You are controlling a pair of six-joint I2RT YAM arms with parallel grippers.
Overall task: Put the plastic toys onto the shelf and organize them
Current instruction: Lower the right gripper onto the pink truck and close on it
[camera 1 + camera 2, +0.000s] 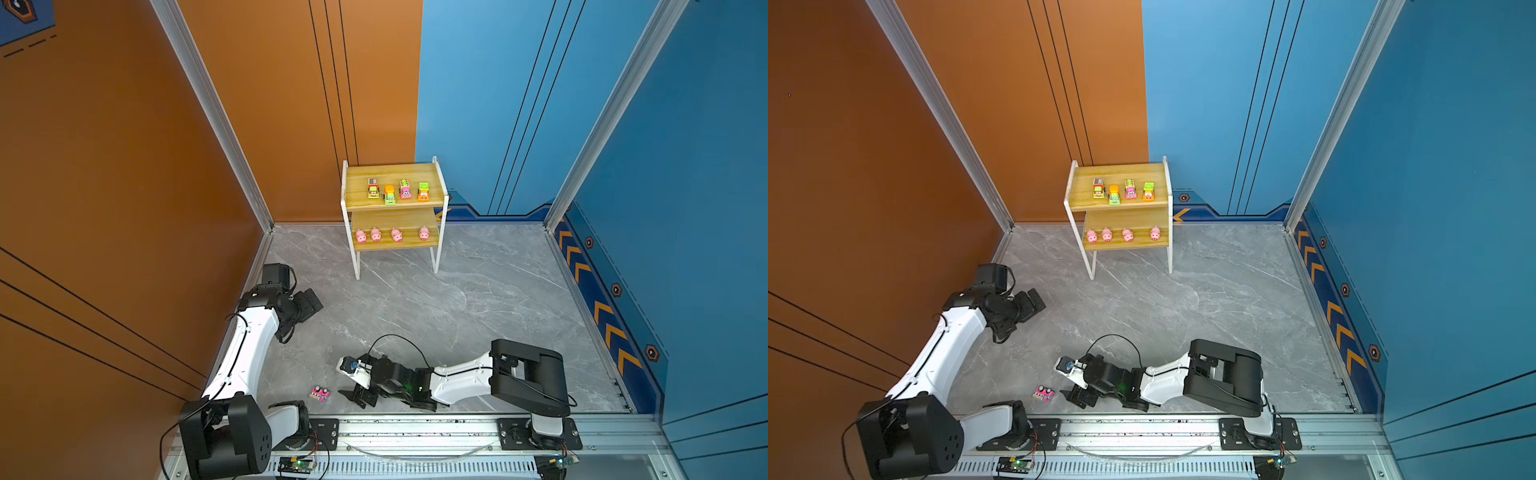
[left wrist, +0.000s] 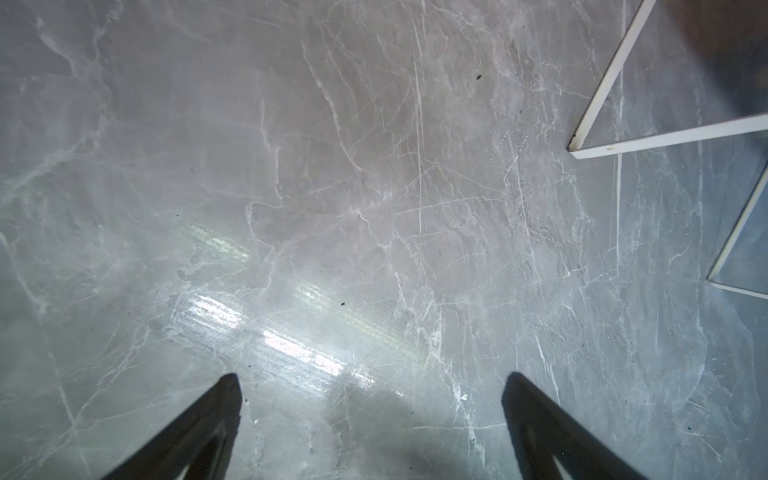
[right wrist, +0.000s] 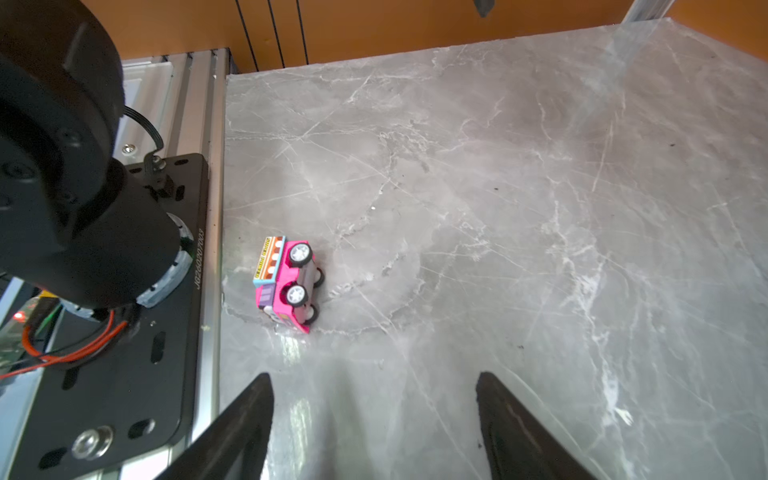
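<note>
Pink toy car [image 3: 286, 282] lies tipped — ahead of the parted, empty right jaws.

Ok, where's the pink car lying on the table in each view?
Top view: pink car, low centre, near the table's front edge.
Top view, same spot, slightly further left in the picture.
Left wrist: not in it.
Right wrist, on its side, ahead of the open right gripper.
Shared landmark: the left arm's black base plate, close by the car.
</note>
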